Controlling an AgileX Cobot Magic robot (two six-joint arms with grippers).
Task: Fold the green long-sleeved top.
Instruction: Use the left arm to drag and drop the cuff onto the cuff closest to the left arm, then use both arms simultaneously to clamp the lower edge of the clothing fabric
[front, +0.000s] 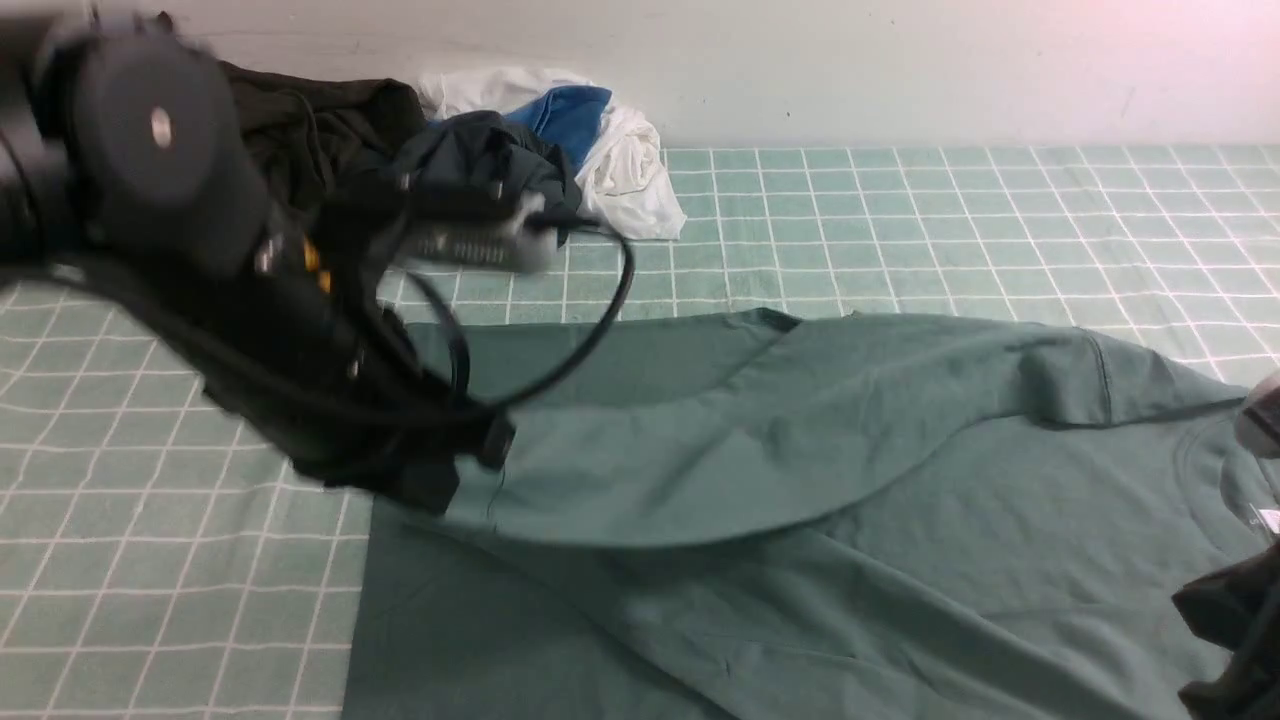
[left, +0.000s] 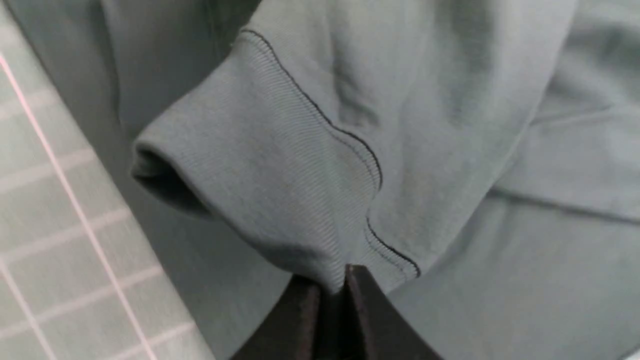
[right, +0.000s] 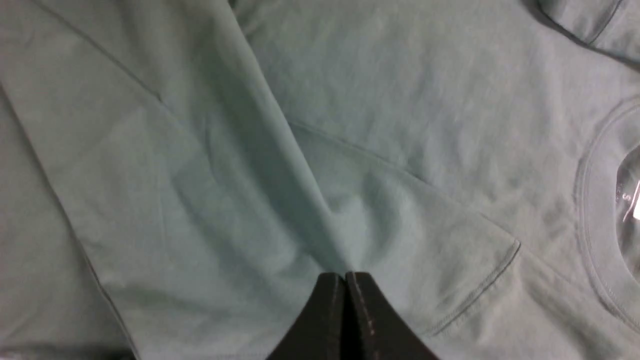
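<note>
The green long-sleeved top (front: 900, 520) lies spread over the right and middle of the checked cloth, with one sleeve (front: 750, 440) drawn across its body toward the left. My left gripper (front: 480, 460) is shut on that sleeve's ribbed cuff (left: 280, 165); in the left wrist view the cuff edge is pinched between the jaws of the left gripper (left: 334, 280). My right gripper (front: 1225, 640) is at the lower right edge. In the right wrist view the right gripper (right: 345, 274) is shut on a pinched fold of the top, near the crew neck (right: 585, 200).
A pile of other clothes lies at the back left by the wall: a very dark olive garment (front: 310, 120), a charcoal garment (front: 490, 150), and white and blue pieces (front: 620, 150). The green checked cloth (front: 950, 220) covers the table. My left arm is blurred.
</note>
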